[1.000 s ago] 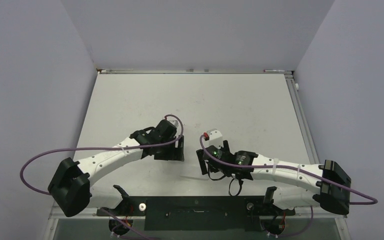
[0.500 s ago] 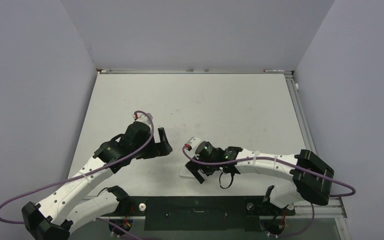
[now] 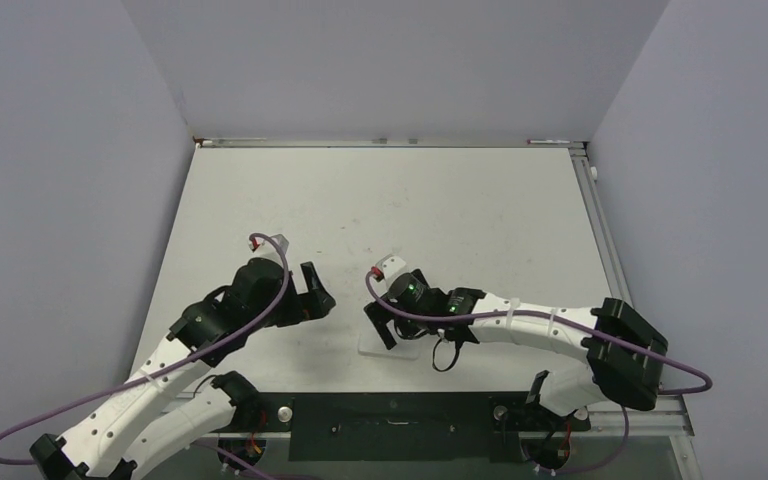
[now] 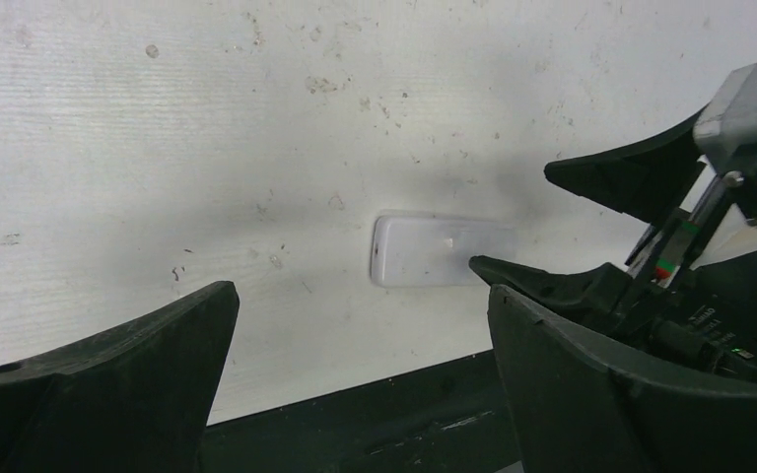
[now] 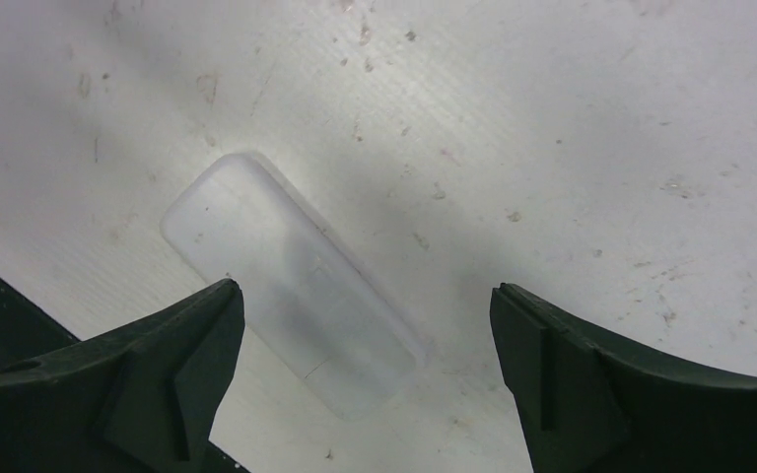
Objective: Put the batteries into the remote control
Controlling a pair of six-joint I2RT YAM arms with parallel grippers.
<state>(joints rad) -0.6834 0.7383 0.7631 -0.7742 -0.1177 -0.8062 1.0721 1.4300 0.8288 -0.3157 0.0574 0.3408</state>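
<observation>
The small white rectangular remote control [image 5: 291, 281] lies flat on the white, speckled table [image 3: 480, 200], with its plain back up. The right wrist view shows it best. It lies slantwise under the right pincer [image 5: 365, 289], between the two black fingers, which stand wide apart and hold nothing. One long edge passes close by the left finger; whether they touch I cannot tell. A faint seam crosses the back in this view. The left wrist view shows the remote control ahead of the left pincer [image 4: 360, 296], nearer to its right finger. This pincer is also wide apart and holds nothing. A small mark on the back is too small to read. From above, the right pincer covers most of the remote control, and only a white corner shows beneath it.
</observation>
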